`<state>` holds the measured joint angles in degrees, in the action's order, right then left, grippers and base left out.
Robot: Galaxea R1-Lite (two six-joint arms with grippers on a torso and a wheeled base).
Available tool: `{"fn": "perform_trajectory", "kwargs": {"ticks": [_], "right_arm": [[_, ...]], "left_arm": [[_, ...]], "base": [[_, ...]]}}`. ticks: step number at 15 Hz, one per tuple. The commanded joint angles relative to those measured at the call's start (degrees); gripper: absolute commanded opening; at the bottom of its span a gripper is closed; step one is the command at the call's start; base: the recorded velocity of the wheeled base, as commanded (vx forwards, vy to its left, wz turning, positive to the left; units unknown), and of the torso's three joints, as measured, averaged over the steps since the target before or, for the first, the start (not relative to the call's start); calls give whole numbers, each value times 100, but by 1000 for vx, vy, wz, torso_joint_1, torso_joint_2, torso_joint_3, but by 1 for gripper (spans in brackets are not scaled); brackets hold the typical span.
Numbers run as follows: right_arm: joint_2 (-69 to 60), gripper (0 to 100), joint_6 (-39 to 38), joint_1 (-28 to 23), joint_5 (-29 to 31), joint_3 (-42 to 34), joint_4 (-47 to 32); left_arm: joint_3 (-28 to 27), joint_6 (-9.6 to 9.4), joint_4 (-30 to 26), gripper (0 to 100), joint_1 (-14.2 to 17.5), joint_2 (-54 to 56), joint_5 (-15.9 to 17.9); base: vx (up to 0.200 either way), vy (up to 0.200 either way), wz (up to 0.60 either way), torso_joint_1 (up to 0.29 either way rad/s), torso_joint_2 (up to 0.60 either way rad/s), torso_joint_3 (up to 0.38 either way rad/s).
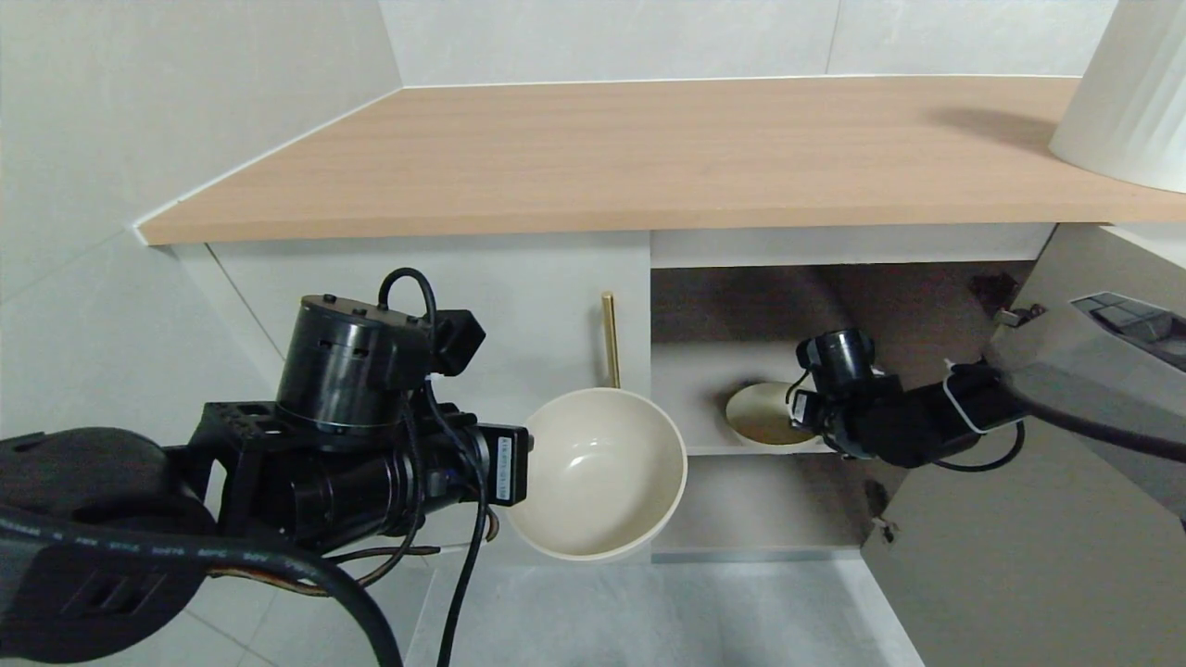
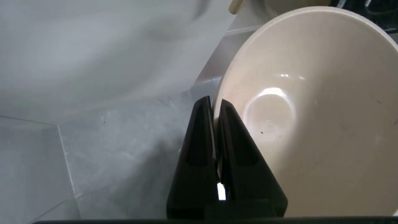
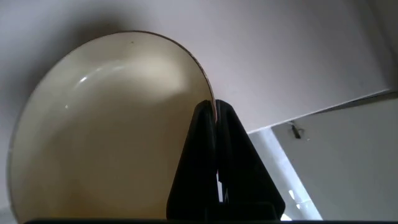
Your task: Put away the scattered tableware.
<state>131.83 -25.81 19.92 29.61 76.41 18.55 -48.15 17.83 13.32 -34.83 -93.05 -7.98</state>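
Clamped the left end effector [image 2: 216,103] on the thin rim of a deep, round bowl [image 1: 602,472], cream and glossy, with black wedge-shaped fingers pressed together on either side of that edge. Held the bowl in the air just outside the cabinet [image 1: 834,248], left of its open compartment, in front of the closed white door and below that door's slim, brass-coloured rod handle [image 1: 610,338], with the smooth hollow facing up and outward. Had the right end effector [image 3: 215,107] inside the cabinet, pinched shut on the rim of a shallow, pale-yellow dish [image 1: 755,414], round and smooth, with a fine darker line along its lip. Held the dish at the level of the cabinet's flat white shelf [image 1: 690,384]; could not tell whether resting on it or just above it. Noted the cabinet's plain, flat door [image 1: 1019,556] swung open at its right side. Noted above the cabinet a bench [image 1: 649,157] of light, matt, straight-grained wood, with a white, ribbed, rounded object [image 1: 1130,93] over the cabinet's right end.
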Motion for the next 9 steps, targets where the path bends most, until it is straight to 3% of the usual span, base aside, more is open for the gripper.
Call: {"fn": "perform_trajectory", "kwargs": {"ticks": [1,9], "right_arm": [[220,0,-21,-67,141,225,-1],[475,0,-117,-94,423,612,25]], "left_arm": [[-1,1,4,0,-6,-11,-1],[-1,1,4,0,-42,-20,-1]], "base": [[0,0,0,0,0,0],[0,0,0,0,0,0]]}}
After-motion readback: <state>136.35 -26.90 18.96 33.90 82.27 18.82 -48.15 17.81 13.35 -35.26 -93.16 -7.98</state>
